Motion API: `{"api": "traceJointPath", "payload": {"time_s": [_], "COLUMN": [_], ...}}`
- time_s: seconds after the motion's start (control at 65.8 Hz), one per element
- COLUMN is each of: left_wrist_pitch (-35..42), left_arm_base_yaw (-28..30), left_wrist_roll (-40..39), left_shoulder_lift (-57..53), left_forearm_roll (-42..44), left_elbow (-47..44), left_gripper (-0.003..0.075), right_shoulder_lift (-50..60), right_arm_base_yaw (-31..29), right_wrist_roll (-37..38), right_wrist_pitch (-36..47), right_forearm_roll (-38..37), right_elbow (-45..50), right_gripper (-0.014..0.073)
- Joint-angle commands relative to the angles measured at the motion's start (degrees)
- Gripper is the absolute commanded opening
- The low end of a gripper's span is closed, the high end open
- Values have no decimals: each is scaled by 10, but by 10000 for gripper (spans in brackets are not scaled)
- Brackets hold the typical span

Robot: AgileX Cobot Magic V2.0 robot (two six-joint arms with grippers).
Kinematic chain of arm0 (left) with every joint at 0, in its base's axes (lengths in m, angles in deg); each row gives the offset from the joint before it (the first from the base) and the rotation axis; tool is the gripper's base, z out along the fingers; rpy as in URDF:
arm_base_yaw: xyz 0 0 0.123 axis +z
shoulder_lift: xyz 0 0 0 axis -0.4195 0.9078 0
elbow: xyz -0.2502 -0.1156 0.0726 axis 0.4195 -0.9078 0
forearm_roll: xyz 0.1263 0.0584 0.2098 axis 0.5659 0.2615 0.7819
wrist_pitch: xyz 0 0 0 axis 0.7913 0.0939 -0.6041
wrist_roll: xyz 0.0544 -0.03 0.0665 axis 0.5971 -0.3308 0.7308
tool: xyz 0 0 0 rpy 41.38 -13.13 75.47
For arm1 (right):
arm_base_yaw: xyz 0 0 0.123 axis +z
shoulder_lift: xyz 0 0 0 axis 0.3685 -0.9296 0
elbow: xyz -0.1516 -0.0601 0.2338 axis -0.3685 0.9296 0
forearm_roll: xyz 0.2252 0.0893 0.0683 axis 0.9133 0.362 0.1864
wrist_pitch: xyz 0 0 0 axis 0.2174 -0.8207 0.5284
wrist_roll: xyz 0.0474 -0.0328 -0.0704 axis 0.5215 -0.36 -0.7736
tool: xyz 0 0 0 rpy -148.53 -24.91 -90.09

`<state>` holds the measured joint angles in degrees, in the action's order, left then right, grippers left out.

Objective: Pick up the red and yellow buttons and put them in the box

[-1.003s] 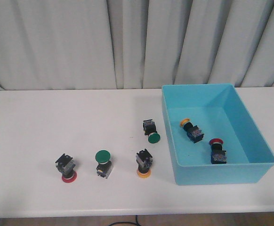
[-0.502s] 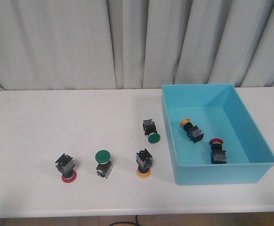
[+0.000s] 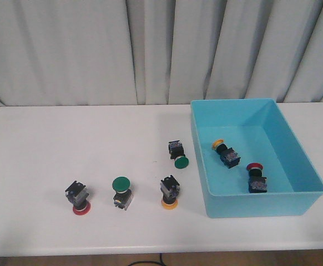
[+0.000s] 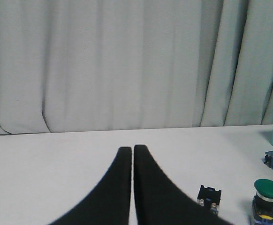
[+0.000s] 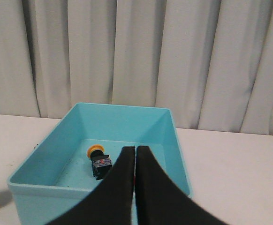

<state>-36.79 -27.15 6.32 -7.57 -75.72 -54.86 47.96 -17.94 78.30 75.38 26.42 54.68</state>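
Starting point: white table (image 3: pixel 34 138) with the blue box (image 3: pixel 256 205) on its right side and four buttons loose to the left of it.
Box: holds two buttons already, a yellow-capped one (image 3: pixel 226 151) near the middle of the floor and a red-capped one (image 3: pixel 256 178) toward the near wall, both lying on their sides.
Left gripper (image 4: pixel 128 154): pulled back off the front view, fingers pressed together, holding nothing.
Right gripper (image 5: pixel 135 154): likewise clenched and empty, its camera looking straight over the box.
Red button on table (image 3: pixel 77 196): far left of the row, cap down on the table with the body tilted up and back; well apart from the box.
Yellow button on table (image 3: pixel 170 193): cap down, body leaning back, just beside the box's left wall.
Green buttons: one upright (image 3: pixel 121 192) between the red and the yellow, one on its side (image 3: pixel 178 154) behind the yellow; both are to be left alone.
Deciding relation: the red button lies on the left arm's side and the yellow nearer the right arm, so by my judgement each arm suits its own one.
Progress: two in, two still to pick.
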Motion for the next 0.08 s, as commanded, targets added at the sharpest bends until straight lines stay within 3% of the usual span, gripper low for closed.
{"api": "traceJointPath", "payload": {"time_s": [0.0, 0.061], "left_wrist_pitch": [44, 44], "left_arm_base_yaw": [1, 1], "left_wrist_roll": [-1, -1], "left_shoulder_lift": [-9, -9], "left_forearm_roll": [-6, -6], "left_elbow": [-13, -13], "left_gripper": [-7, -7], "right_shoulder_lift": [4, 4], "right_arm_base_yaw": [-3, -3], "right_wrist_roll": [0, 0], "right_wrist_pitch": [45, 45], "right_forearm_roll": [-7, -7], "right_elbow": [5, 5], "right_gripper": [-4, -4]}}
